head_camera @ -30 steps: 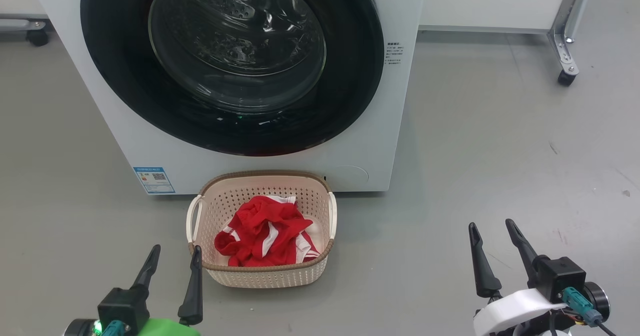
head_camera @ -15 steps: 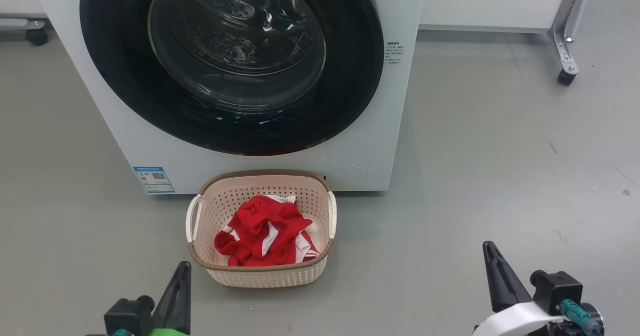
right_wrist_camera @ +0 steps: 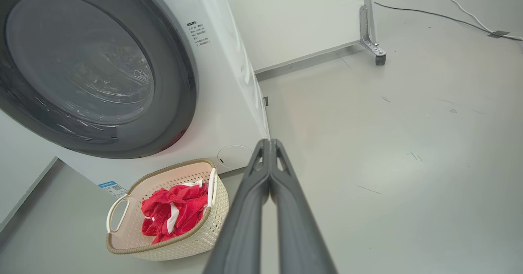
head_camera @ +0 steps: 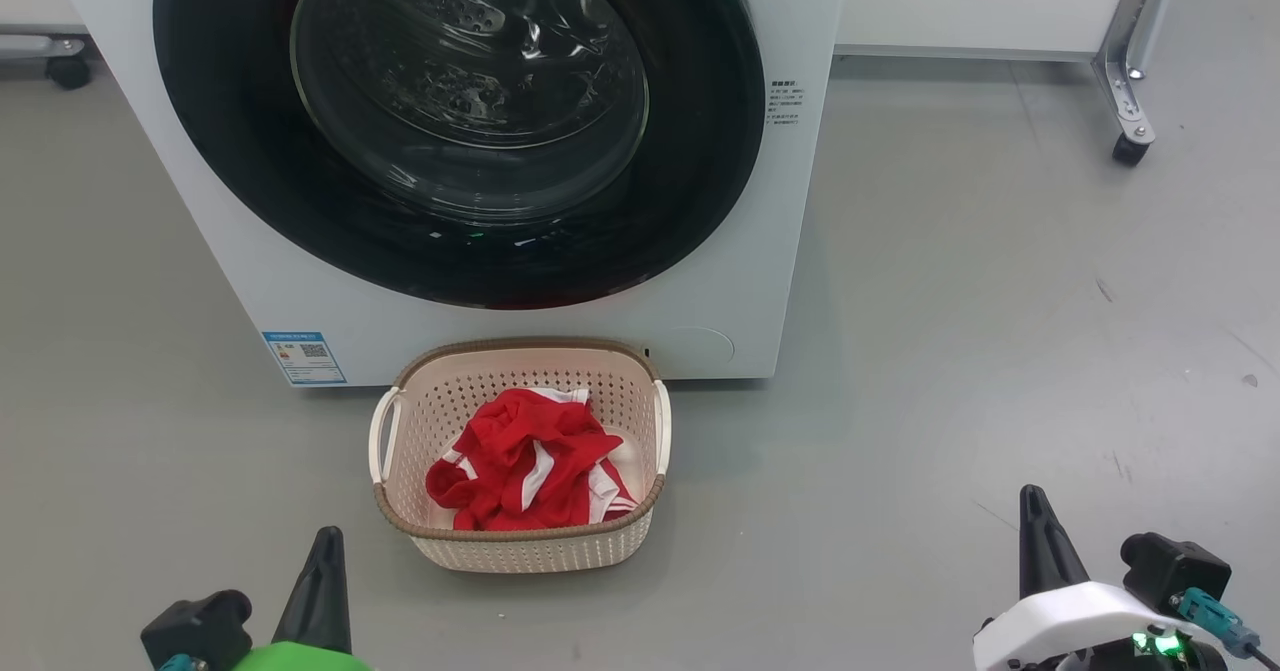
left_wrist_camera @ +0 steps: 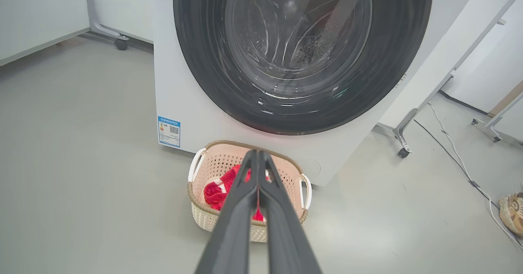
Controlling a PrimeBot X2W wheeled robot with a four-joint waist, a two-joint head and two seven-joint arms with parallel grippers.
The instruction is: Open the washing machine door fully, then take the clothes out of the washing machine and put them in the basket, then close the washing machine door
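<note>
a castered leg (head_camera: pixel 1128 101) stood well right of the washing machine (head_camera: pixel 770 251) — the basket (head_camera: pixel 530 554) below its shut door (head_camera: pixel 705 191) held the clothes (head_camera: pixel 520 456); your left gripper (left_wrist_camera: pixel 258 154) and right gripper (right_wrist_camera: pixel 269 143) had fingers together.

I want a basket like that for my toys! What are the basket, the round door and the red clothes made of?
The basket looks like matt cream plastic: moulded holes, a brown rim imitating weave. The washing machine door seems glossy black plastic around clear glass, which shows reflections. The clothes are soft fabric, crumpled in folds.
</note>
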